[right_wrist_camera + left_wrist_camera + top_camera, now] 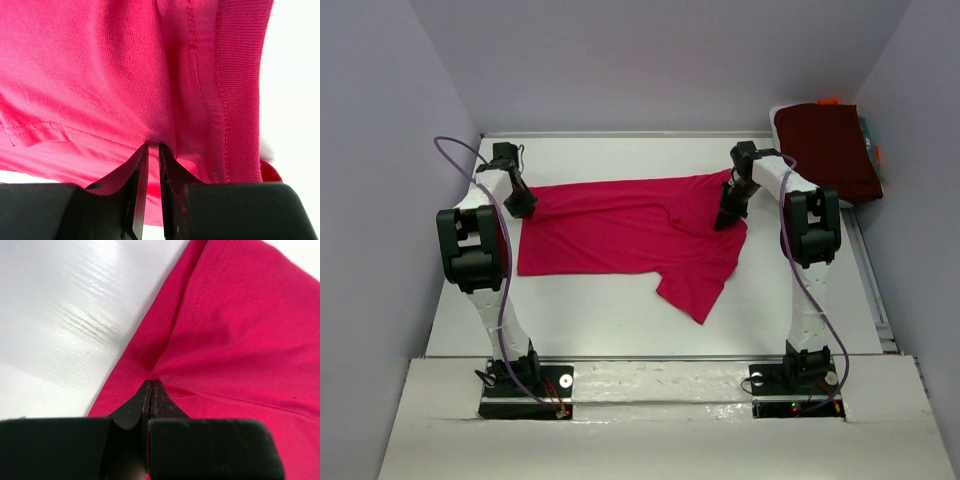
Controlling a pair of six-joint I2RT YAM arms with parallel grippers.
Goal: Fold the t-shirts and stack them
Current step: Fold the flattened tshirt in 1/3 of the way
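A crimson-pink t-shirt [625, 238] lies spread across the middle of the white table, one sleeve pointing toward the near edge. My left gripper [523, 207] is shut on its far-left edge; in the left wrist view the jaws pinch a fold of the hemmed cloth [220, 340] at the gripper [151, 384]. My right gripper [729, 215] is shut on the shirt's far-right part, near the ribbed neckband [240, 90]; cloth bunches between the tips of this gripper [153, 146]. A folded dark maroon t-shirt [830, 150] rests at the far right corner.
The maroon shirt sits on a white bin [868, 190] with orange items [828, 101] behind it. Grey walls close in the table [620, 310] on three sides. Both arm bases stand at the near edge.
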